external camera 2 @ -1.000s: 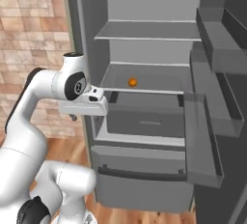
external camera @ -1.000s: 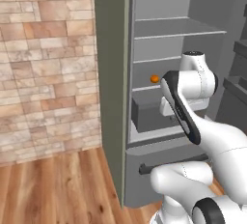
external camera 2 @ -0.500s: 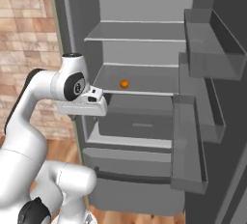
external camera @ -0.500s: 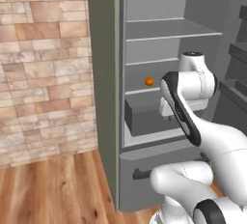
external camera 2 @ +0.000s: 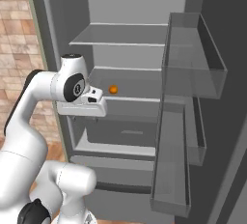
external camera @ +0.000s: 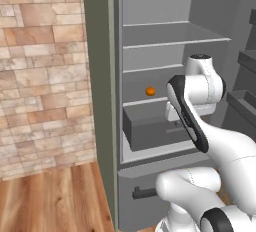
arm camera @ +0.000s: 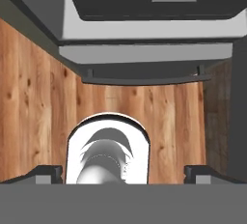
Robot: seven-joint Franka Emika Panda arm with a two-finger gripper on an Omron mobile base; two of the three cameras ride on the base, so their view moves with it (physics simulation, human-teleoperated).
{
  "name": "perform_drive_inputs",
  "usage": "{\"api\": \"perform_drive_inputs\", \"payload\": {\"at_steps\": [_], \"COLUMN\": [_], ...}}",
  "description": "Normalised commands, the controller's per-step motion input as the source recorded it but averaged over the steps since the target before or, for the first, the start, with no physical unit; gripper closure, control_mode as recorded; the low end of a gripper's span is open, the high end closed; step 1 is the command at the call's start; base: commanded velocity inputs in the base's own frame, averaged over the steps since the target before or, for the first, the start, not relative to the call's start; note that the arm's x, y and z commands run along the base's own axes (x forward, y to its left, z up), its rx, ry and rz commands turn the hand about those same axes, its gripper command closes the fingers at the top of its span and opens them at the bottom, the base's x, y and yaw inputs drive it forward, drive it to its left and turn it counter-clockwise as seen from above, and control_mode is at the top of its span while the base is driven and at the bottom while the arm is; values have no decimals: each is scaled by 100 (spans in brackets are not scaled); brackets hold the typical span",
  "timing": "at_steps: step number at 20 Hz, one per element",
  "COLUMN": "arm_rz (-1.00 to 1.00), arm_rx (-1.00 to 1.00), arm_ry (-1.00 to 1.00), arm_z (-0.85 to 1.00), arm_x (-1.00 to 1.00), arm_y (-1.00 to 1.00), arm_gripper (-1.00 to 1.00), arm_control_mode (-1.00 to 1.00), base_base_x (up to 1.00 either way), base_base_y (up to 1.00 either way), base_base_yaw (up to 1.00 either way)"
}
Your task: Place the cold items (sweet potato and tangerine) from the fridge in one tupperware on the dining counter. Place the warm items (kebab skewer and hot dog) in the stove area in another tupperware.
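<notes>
The fridge [external camera: 165,66] stands open beside a brick wall [external camera: 40,71], with a wooden floor [external camera: 55,196] in front of it. Its door [external camera 2: 212,97] is swung out to the right and carries clear bins [external camera 2: 193,54] one above the other. Inside are pale grey shelves [external camera 2: 116,37], and under them a grey drawer [external camera: 150,126] is pulled partly out. Lower down, a bottom drawer with a dark handle [external camera: 142,193] is closed.

The tangerine [external camera: 150,91] is a small, round, bright orange ball. It lies alone on the middle shelf, just above the pulled drawer, toward the front of the fridge; in the right base view it [external camera 2: 113,89] is just to the right of the arm's wrist.

The robot's white arm [external camera: 192,106] is raised in front of the shelves and partly covers the drawer in the left base view. The hand [arm camera: 123,172] points down toward the floor, in front of the fridge's lower part. Its two dark fingertips [arm camera: 48,171] stand wide apart and hold nothing.
</notes>
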Motion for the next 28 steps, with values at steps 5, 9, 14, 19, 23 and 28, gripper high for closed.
{"api": "perform_drive_inputs", "payload": {"at_steps": [5, 9, 14, 19, 23, 28], "arm_rz": [0, 0, 0, 0, 0, -1], "arm_rx": [0, 0, 0, 0, 0, 9], "arm_ry": [0, 0, 0, -36, -32, -12], "arm_z": [0, 0, 0, 0, 3, 42], "arm_x": [0, 0, 0, 53, 80, 85], "arm_y": [0, 0, 0, -1, 7, 0], "arm_gripper": [-100, -100, -100, -100, -100, -100], "arm_control_mode": [100, 100, 100, -100, -100, -100], "base_base_x": [15, 0, 11, 0, 0, 0], "base_base_y": [-10, -2, -2, 0, 0, 0], "base_base_yaw": [-1, 0, 1, 0, 0, 0]}}
